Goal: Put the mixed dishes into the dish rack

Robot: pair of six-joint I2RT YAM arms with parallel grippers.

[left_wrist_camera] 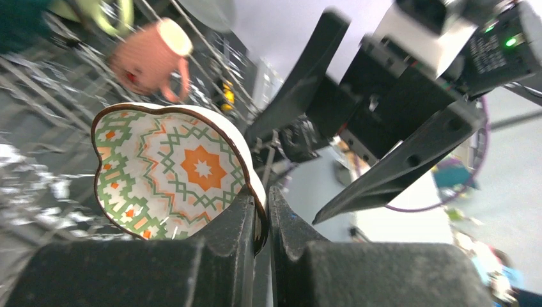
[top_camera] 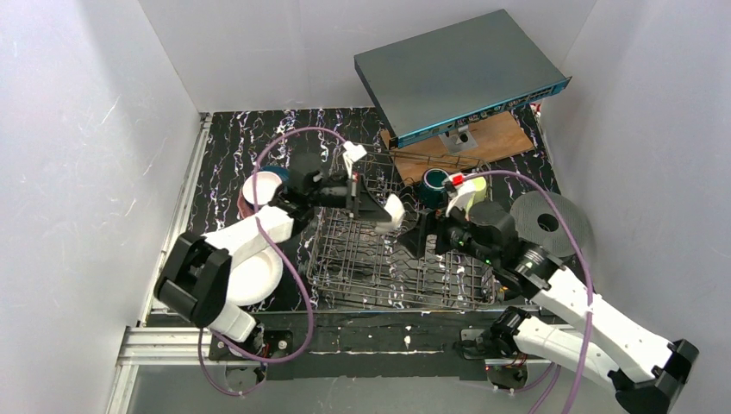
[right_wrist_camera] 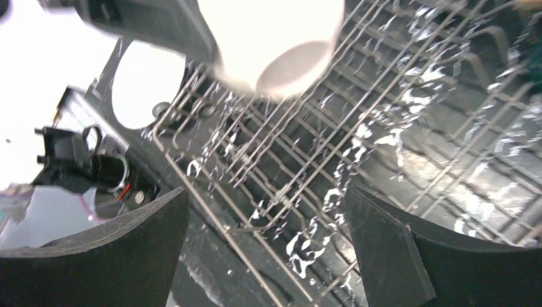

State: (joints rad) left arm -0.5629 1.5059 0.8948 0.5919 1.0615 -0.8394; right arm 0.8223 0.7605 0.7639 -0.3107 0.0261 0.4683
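A small scalloped bowl (left_wrist_camera: 172, 173), white outside with a green and orange pattern inside, hangs over the dish rack (top_camera: 405, 280). My left gripper (left_wrist_camera: 265, 198) is shut on its brown rim. From above the bowl (top_camera: 394, 210) shows white at the left gripper (top_camera: 379, 210). My right gripper (right_wrist_camera: 265, 192) is open and empty, its fingers spread above the rack wires (right_wrist_camera: 307, 173), just right of the bowl (right_wrist_camera: 281, 45). In the top view the right gripper (top_camera: 417, 233) faces the left one. A salmon-pink mug (left_wrist_camera: 153, 61), a dark teal mug (top_camera: 434, 184) and a light green mug (top_camera: 465, 194) sit in the rack.
A white plate (top_camera: 257, 278) lies left of the rack under the left arm, with stacked bowls (top_camera: 263, 185) behind it. A black disc with a centre hole (top_camera: 549, 224) lies to the right. A flat grey box (top_camera: 457, 73) on a wooden board stands behind the rack.
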